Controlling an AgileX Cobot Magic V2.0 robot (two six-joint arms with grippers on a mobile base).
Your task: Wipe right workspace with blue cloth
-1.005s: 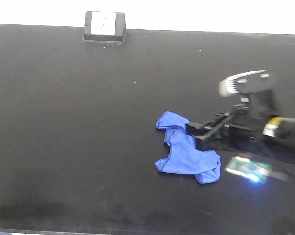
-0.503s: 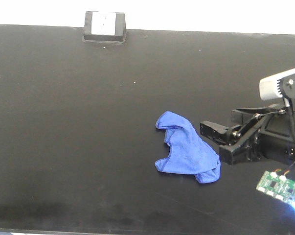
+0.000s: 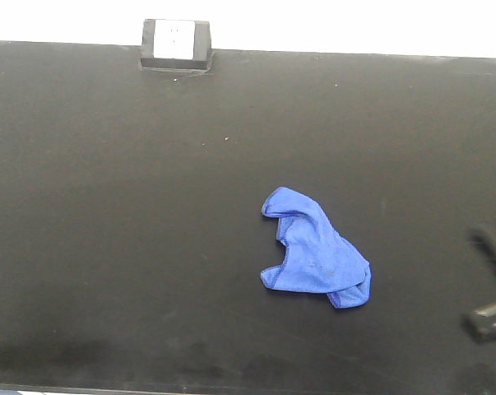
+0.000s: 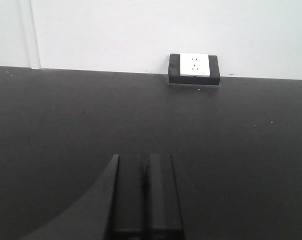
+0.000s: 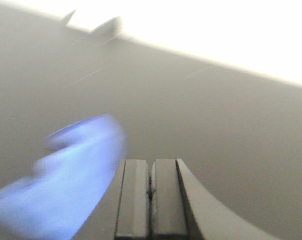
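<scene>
Black desk [image 3: 108, 206]: your blue cloth [image 3: 315, 251] lies crumpled centre-right; both claws, left [image 4: 144, 192] and right [image 5: 151, 197], closed, empty.

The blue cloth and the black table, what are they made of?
The blue cloth looks like soft fuzzy fabric, maybe microfiber: it lies crumpled in folds with stitched edges. The table looks smooth and matte, perhaps laminate or a mat; its dull surface shows tiny specks.

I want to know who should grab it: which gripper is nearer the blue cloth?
Right. The right gripper, shut, has the blue cloth just to its left. The left gripper, also shut, sees no cloth.
</scene>
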